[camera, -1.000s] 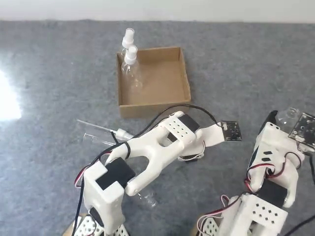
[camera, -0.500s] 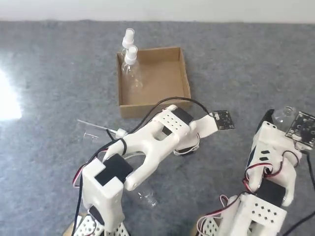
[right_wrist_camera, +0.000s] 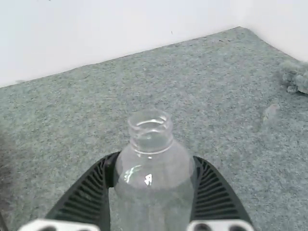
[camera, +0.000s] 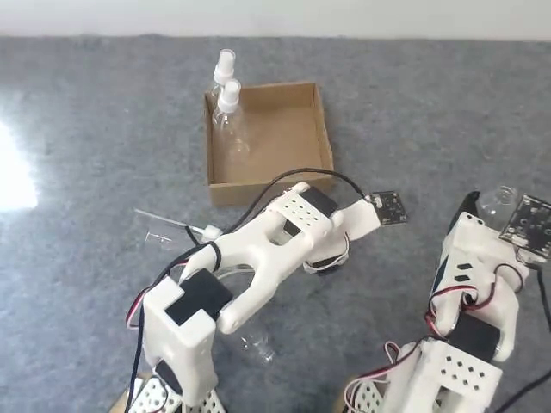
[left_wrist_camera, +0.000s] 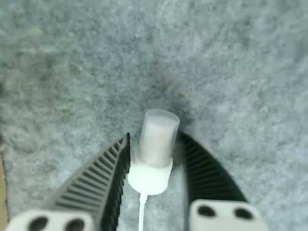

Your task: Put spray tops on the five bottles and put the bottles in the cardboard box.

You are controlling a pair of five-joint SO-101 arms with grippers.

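Left gripper (left_wrist_camera: pixel 154 144) open around a white spray top (left_wrist_camera: pixel 159 126), its black ribbed jaws on both sides of the collar. The frosted cap points out past the fingertips and the thin dip tube runs back between the jaws, with the top lying flat on the carpet, across the gripper. This arm hangs just in front of the near wall of the cardboard box (camera: pixel 325 129), above grey felt carpet (camera: pixel 86 129).

Right gripper (right_wrist_camera: pixel 154 163) closed around the shoulders of a clear plastic bottle (right_wrist_camera: pixel 150 144), round-bodied, with an open threaded neck pointing away from the wrist. From above, that bottle (camera: pixel 499 200) sits well off the box's near right corner, to the side of the left arm's wrist.

The coming move appears to turn on this gap. The top must travel sideways away from the box to the open neck and turn so its tube leads in, and the left arm alone carries it.

At the box's far left corner stand two capped bottles, one (camera: pixel 231 120) inside and another (camera: pixel 224 64) at its far wall; which side of that wall cannot be told. A loose spray top (camera: pixel 211 232) lies on the carpet in front of the box's near left corner. An uncapped bottle (camera: pixel 256 347) lies farther out, under the left arm.
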